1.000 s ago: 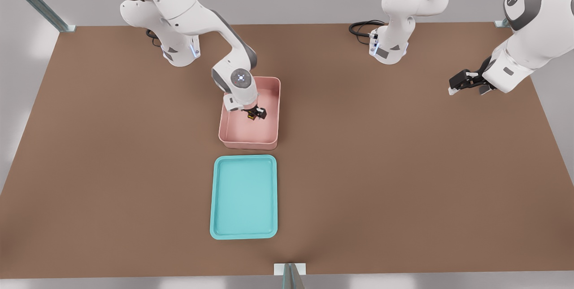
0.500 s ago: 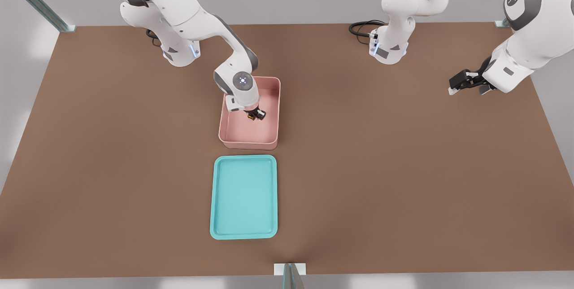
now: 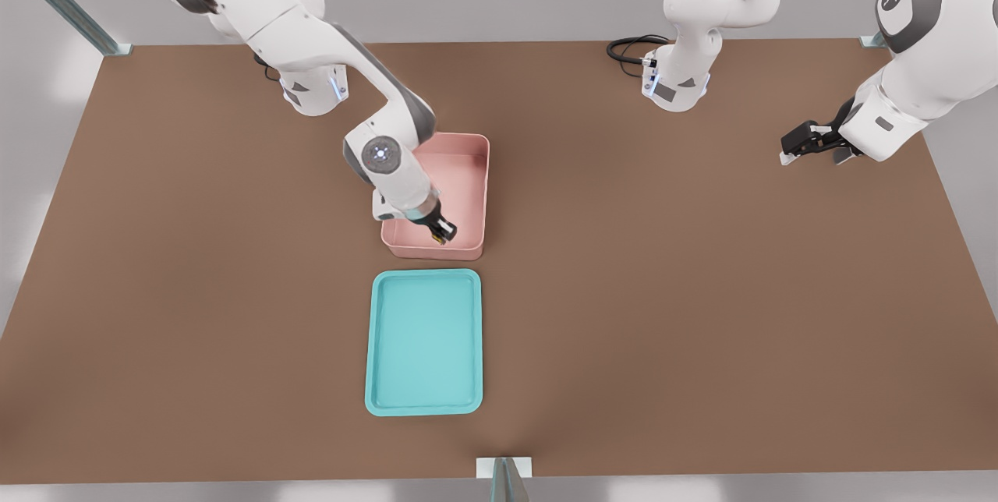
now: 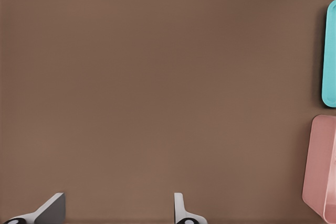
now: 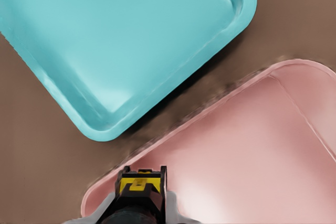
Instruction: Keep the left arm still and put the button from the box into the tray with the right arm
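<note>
The right arm's black gripper (image 3: 441, 235) hangs over the near end of the pink box (image 3: 475, 198), shut on the tiny yellow-topped button (image 3: 440, 238). In the right wrist view the button (image 5: 139, 183) sits pinched between the fingers above the box's near wall (image 5: 220, 129), clear of the box floor. The turquoise tray (image 3: 424, 341) lies just in front of the box, nearer the camera, with nothing in it; the right wrist view shows the tray (image 5: 115, 40) beyond the box's rim.
The brown table (image 3: 702, 291) carries the box and tray near its middle. The two arm bases (image 3: 312, 93) (image 3: 677, 89) stand along the far edge. A metal post (image 3: 505, 479) rises at the near edge. The left wrist view catches the edges of the tray (image 4: 330, 56) and the box (image 4: 321, 171).
The gripper has lifted the button off the box floor and carried it from the box's middle toward the near wall, closer to the tray. The wrist cap shifted to the front view's left.
</note>
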Robot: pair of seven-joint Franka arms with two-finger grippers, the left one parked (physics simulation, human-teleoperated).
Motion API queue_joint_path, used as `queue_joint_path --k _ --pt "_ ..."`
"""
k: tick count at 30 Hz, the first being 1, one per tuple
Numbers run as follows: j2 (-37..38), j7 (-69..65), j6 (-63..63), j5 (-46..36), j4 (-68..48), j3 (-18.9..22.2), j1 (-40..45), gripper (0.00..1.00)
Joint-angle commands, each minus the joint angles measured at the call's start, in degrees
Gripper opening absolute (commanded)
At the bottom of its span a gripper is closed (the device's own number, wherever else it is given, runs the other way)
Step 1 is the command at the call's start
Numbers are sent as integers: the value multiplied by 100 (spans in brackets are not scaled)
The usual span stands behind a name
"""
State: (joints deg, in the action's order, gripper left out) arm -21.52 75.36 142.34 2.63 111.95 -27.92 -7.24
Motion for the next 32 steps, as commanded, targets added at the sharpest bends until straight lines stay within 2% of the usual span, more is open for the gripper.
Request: queue_joint_path --k 1,2,3,7,8,14,16,17,19,20,22,23,24,25,26,27,30,32 --pt "-439 -2552 -927 421 -910 5 547 36" --pt "-1397 -2790 -909 826 -1736 5 715 36" --pt "-1925 -2799 -927 994 -2273 14 706 36" --pt "-2919 -2790 -690 1284 -2784 14 416 37" --pt "-2963 -2737 -637 1389 -2784 14 372 100" --pt "-2858 -2755 -777 1380 -2977 -30 364 100" --pt "-2445 -2843 -1252 1398 -2995 -91 372 100" --pt "-1954 -3175 -1672 1389 -2977 -126 407 100" --pt "-934 -4844 -3631 1398 -3108 -478 1066 100" --pt "-898 -6198 -5241 1407 -4014 -522 1234 100" --pt "-880 -9002 -6929 2277 -4981 -592 1427 100" --pt "-538 -9645 -7501 2286 -5298 -408 1409 100" --pt "59 -9558 -7809 2049 -5228 285 1050 100" --pt "903 -8583 -7765 740 -4393 1306 671 100" --pt "1255 -7914 -7458 493 -3672 1816 381 100" --pt "1361 -7879 -7211 343 -3338 2027 320 100" --pt "1378 -7888 -6605 335 -2740 2308 267 100" --pt "1370 -7940 -6534 229 -2705 2519 153 100"
